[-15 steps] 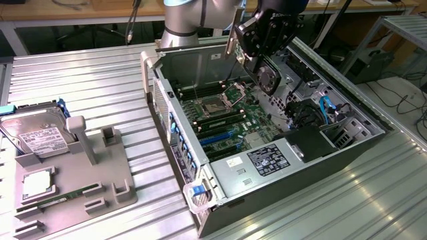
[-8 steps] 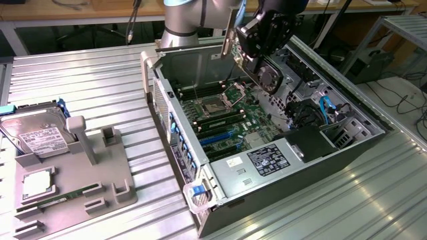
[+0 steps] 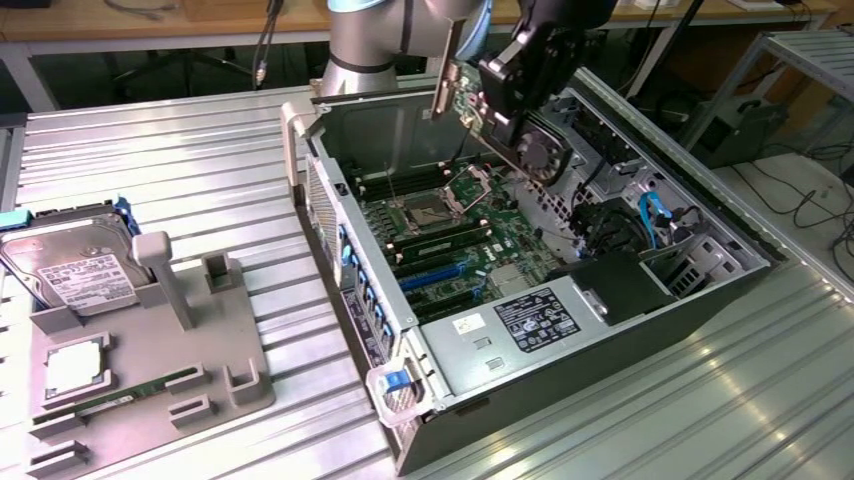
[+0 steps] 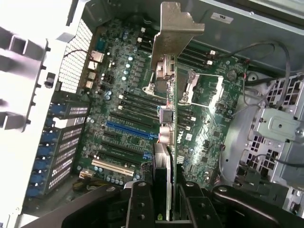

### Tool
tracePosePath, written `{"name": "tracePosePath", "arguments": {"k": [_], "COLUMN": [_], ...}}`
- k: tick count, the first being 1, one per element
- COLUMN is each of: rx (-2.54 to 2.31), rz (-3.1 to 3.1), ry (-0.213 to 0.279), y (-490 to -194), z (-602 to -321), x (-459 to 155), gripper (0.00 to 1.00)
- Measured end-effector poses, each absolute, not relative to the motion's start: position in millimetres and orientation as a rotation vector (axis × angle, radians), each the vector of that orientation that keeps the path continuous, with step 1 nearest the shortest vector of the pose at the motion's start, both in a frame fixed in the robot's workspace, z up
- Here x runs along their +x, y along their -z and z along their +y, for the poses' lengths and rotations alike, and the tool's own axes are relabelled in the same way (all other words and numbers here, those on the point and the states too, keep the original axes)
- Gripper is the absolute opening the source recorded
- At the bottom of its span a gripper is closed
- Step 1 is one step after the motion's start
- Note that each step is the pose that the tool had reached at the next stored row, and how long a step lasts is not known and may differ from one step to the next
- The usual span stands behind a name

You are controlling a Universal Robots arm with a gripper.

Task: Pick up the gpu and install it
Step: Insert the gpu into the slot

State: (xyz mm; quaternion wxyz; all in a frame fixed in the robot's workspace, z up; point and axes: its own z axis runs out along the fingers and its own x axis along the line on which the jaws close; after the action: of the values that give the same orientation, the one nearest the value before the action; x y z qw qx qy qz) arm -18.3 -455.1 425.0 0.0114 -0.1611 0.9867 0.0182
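My gripper [image 3: 525, 88] hangs above the open computer case [image 3: 400, 400], shut on the gpu [image 3: 538, 150]. The gpu is a green card with a round black fan and a silver bracket [image 3: 447, 85] at its end. It is tilted and held clear above the motherboard [image 3: 454, 235]. In the wrist view the gpu [image 4: 171, 137] is seen edge-on between the black fingers [image 4: 140, 202], its silver bracket [image 4: 175, 28] pointing away from the gripper [image 4: 166, 206]. Under it lie the motherboard [image 4: 118, 95] and a blue slot [image 4: 130, 129], which the card does not touch.
On the exterior view's left a grey fixture [image 3: 200, 350] holds a hard drive [image 3: 74, 265], a RAM stick [image 3: 127, 392] and a processor [image 3: 74, 365]. Inside the case are a labelled power supply [image 3: 534, 320], blue cables [image 3: 654, 215] and drive cages [image 4: 280, 128].
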Motion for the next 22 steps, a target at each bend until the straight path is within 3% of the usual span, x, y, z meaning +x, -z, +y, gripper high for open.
{"name": "tracePosePath", "arguments": {"k": [22], "rx": [-1.082], "rz": [2.932], "ry": [-0.063], "y": [-424.8], "z": [-455.2], "x": [-18.3], "gripper": [0.27]}}
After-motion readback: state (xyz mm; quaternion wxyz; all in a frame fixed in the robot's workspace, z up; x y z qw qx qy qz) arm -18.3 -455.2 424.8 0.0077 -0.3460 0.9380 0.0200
